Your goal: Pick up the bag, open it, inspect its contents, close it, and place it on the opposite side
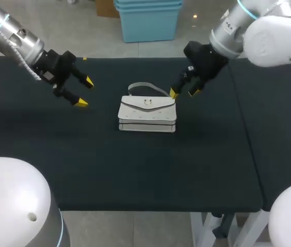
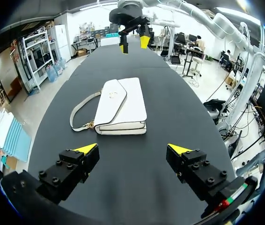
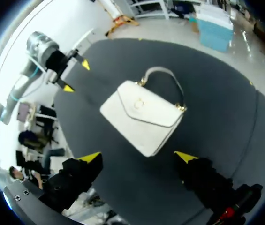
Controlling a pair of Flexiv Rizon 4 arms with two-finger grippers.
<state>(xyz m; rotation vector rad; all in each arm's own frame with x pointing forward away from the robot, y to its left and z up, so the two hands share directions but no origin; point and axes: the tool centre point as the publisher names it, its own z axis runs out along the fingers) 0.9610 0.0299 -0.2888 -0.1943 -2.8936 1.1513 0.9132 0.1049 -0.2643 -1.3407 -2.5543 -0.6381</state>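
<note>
The closed bag (image 1: 147,114) is lying flat on the table (image 1: 135,170) just ahead of the right gripper (image 1: 183,93), which is hovering spread and empty beside the handle (image 1: 145,86), likely for a lift, while the left gripper (image 1: 85,92) is hanging spread and empty farther off.

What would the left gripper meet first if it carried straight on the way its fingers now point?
Most likely the white handbag, lying on the table directly ahead of the left gripper; how high the gripper hangs is unclear, so it might pass above.
</note>
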